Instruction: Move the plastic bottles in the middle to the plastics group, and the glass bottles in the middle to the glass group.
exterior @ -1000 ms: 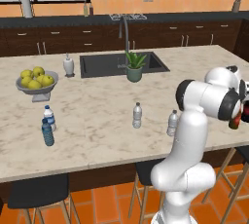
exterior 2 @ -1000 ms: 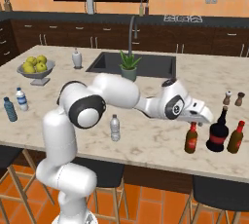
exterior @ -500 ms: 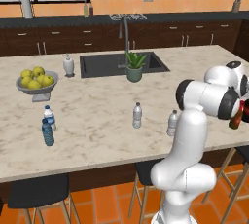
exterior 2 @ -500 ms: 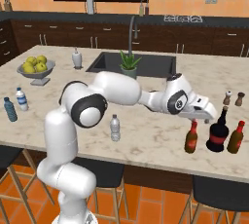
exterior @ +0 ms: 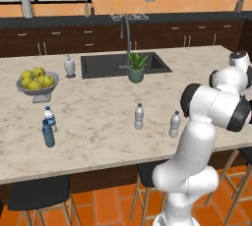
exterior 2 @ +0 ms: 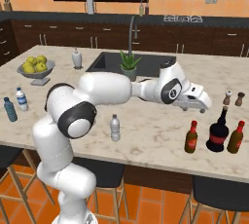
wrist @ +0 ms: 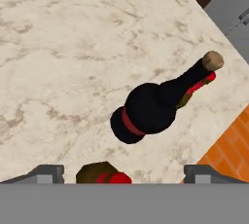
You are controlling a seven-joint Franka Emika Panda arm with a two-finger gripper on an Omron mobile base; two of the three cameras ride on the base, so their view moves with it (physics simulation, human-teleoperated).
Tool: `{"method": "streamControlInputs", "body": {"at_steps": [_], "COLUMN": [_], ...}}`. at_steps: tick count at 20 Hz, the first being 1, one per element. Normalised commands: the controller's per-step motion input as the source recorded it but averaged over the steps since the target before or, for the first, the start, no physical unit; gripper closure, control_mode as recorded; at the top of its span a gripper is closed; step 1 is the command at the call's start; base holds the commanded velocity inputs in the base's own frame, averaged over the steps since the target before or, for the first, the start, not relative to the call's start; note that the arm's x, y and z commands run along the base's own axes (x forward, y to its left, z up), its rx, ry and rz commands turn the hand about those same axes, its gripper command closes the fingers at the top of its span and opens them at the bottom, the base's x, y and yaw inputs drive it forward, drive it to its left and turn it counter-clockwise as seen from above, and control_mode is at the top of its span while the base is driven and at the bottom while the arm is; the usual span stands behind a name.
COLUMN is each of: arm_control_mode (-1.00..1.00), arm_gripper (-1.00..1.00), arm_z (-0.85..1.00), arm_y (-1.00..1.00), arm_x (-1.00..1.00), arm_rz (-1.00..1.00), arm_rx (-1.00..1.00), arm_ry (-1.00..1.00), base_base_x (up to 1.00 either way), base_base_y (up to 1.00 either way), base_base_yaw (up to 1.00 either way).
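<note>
Since a second ago the gripper [exterior 2: 203,102] has lifted off the brown bottle [exterior 2: 191,137] below it, jaws apart, probably clear; retreat straight up.

The brown bottle [exterior 2: 191,137] has been let go beside the dark flask [exterior 2: 218,130] on the counter [exterior 2: 155,130]. The gripper [exterior 2: 204,102] has been raised and drawn back from it, empty.
</note>
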Motion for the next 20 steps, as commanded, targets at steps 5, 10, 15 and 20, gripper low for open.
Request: {"method": "streamControlInputs", "body": {"at_steps": [5,10,15,20], "arm_control_mode": [-1.0,-1.0,-1.0,-1.0], "arm_gripper": [-1.0,-1.0,-1.0,-1.0], "arm_z": [0.34,0.15,0.07,0.0], "arm_y": [0.59,0.83,0.95,0.86], "arm_x": [-0.34,-0.16,-0.02,-0.11], "arm_rz": [0.51,0.51,0.34,0.08], "arm_rx": [0.04,0.02,0.03,0.13], "arm_ry": [-0.02,0.05,0.07,0.0], "base_base_x": [0.0,0.0,0.0,0.0], "base_base_y": [0.0,0.0,0.0,0.0], "base_base_yaw": [0.0,0.0,0.0,0.0]}}
